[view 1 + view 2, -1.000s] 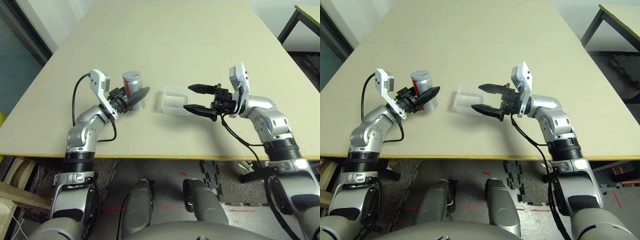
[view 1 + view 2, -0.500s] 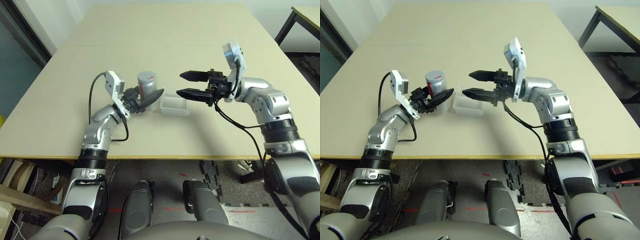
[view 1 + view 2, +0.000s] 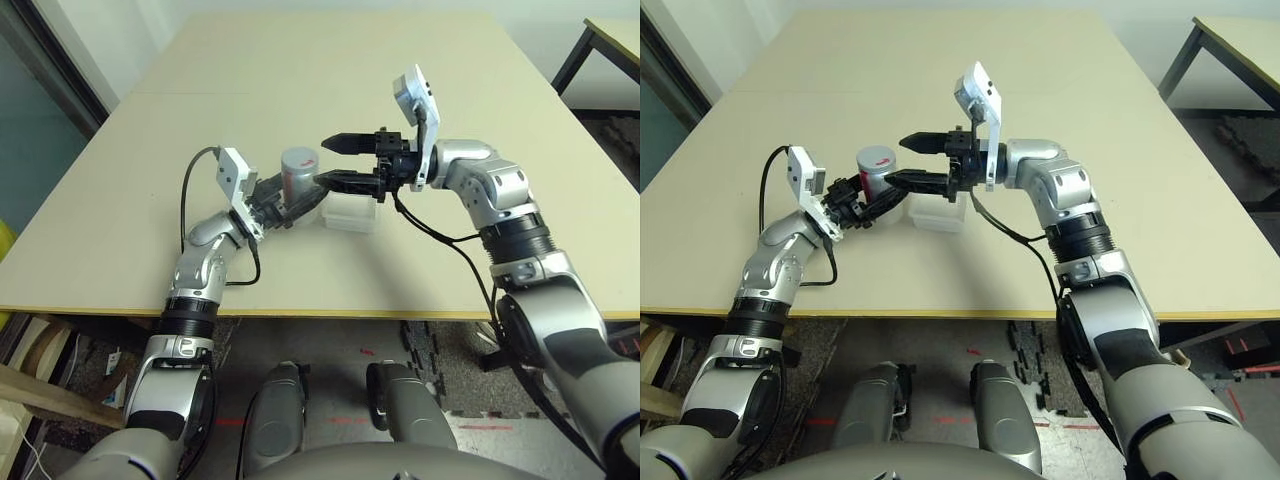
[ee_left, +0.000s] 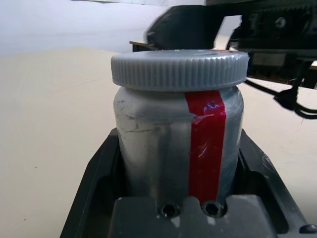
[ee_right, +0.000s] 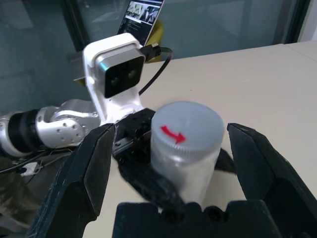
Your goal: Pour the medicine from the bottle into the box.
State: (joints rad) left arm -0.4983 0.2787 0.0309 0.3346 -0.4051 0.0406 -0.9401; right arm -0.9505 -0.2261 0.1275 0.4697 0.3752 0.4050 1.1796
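Note:
My left gripper point(image 3: 287, 203) is shut on the bottle point(image 3: 297, 180), a small white-grey cylinder with a red stripe point(image 4: 205, 144), and holds it upright. A ribbed grey cap point(image 4: 178, 68) marked with a red arrow point(image 5: 172, 134) sits on the bottle. My right gripper point(image 3: 336, 161) is open, its fingertips just right of the cap and pointing at it. The clear plastic box point(image 3: 351, 213) lies on the table just right of the bottle, under the right gripper. The medicine is hidden.
The beige table point(image 3: 330, 70) stretches far back behind the arms, and its front edge point(image 3: 400, 313) runs under the forearms. A second table's corner point(image 3: 610, 30) stands at the far right. Black cables hang from both wrists.
My left gripper has carried the bottle to the right, up beside the box. The right gripper has swung left from the box and risen until its open fingertips are just right of the cap.

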